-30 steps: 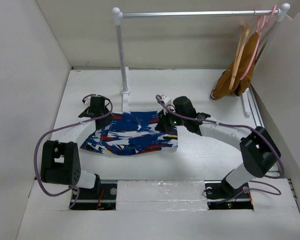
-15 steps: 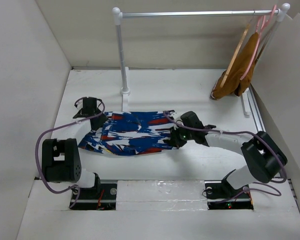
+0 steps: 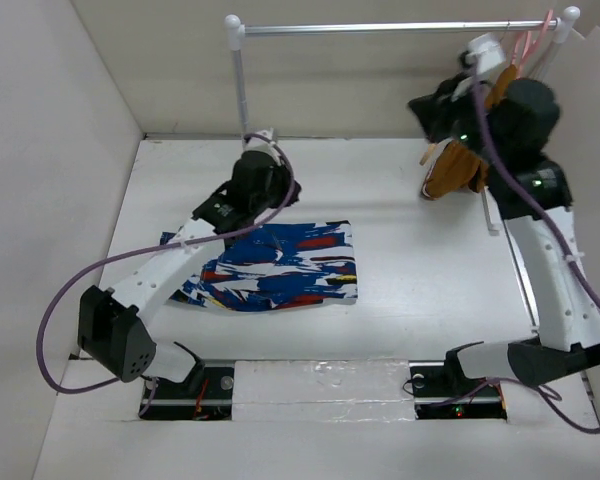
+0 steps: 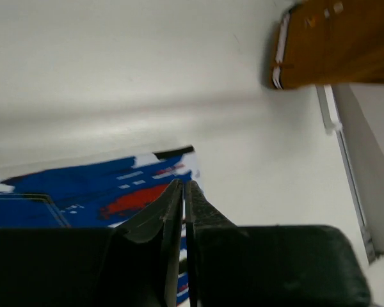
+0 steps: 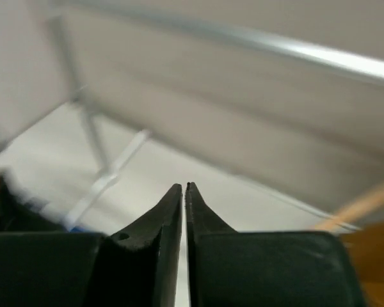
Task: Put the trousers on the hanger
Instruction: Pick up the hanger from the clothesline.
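The trousers [image 3: 272, 266] lie folded flat on the table, bright blue with white, red and black streaks; they also show in the left wrist view [image 4: 83, 192]. My left gripper [image 3: 280, 192] is shut and empty, raised over their far edge. My right gripper [image 3: 420, 108] is shut and empty, held high under the rail, just left of the hanging clothes. The tan wooden hanger [image 5: 365, 203] shows at the right edge of the right wrist view; in the top view my right arm hides most of it.
A white clothes rack has a rail [image 3: 380, 29] across the back and a left post [image 3: 243, 110]. A mustard-brown garment [image 3: 460, 170] and a thin pink hanger [image 3: 528, 42] hang at its right end. White walls enclose the table on three sides.
Both grippers have left the trousers. The left arm has risen and moved right to the far edge of the trousers. The right arm has swung up to the rail beside the hanging clothes.
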